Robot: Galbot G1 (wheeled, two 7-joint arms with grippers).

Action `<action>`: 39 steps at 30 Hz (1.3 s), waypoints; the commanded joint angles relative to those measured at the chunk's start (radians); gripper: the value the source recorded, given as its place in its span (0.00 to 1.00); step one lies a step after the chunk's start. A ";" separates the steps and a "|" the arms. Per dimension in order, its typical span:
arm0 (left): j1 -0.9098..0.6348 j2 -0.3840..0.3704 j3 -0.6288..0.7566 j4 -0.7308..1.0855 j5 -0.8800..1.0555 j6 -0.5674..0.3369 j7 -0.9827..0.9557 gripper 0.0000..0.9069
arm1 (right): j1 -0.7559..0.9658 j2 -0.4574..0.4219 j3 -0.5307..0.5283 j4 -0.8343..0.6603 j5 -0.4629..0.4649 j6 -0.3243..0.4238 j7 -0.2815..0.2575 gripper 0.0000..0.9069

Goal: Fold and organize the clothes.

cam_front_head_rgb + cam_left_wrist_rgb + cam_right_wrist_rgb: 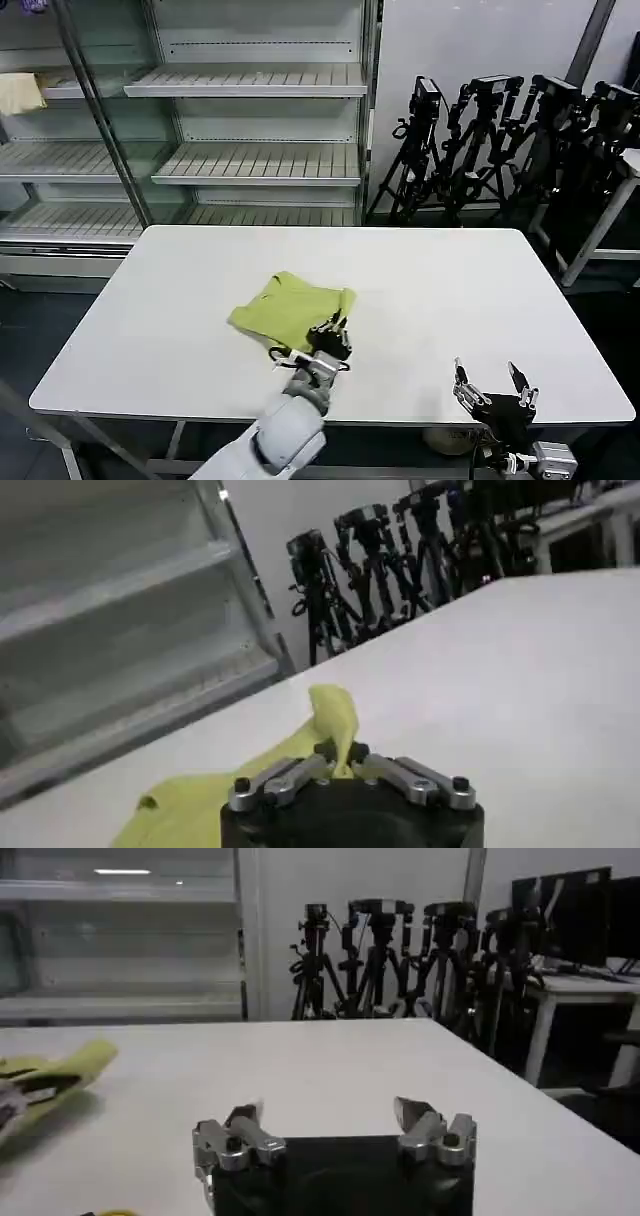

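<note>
Head view puts my left gripper (333, 338) clenched on the near edge of the shirt (290, 305) mid-table, and I should let go of it now, while my right gripper (495, 385) waits spread apart near the table's (480, 290) front edge.

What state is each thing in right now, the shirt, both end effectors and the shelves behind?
T-shirt: partly folded, bunched on the table, one edge pinched and lifted.
Left end effector: shut on the T-shirt's edge, at the shirt's near side.
Right end effector: open, holding nothing, low over the table's near right part.
Shelves: bare, except a pale cloth on the far left one.
</note>
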 commanded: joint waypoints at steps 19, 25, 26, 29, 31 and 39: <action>-0.150 -0.366 -0.083 0.311 -0.535 -0.305 -0.014 1.00 | 0.002 0.002 -0.020 0.029 -0.019 -0.001 -0.013 1.00; -0.051 -0.210 -0.127 0.024 -0.550 -0.303 -0.001 1.00 | 0.022 0.015 -0.030 0.022 -0.045 0.016 -0.038 1.00; -0.023 -0.171 -0.132 -0.021 -0.526 -0.304 0.008 1.00 | 0.021 0.010 -0.035 0.011 -0.097 0.047 -0.052 1.00; 0.097 -0.018 -0.206 -0.177 -0.398 -0.341 0.061 1.00 | 0.020 0.013 -0.038 -0.006 -0.169 0.120 -0.090 1.00; 0.258 0.090 -0.314 -0.273 -0.342 -0.396 0.094 1.00 | 0.007 0.026 -0.039 -0.002 -0.178 0.162 -0.109 1.00; 0.494 0.191 -0.568 -0.415 -0.201 -0.427 0.107 1.00 | -0.023 0.040 -0.048 0.001 -0.213 0.246 -0.084 1.00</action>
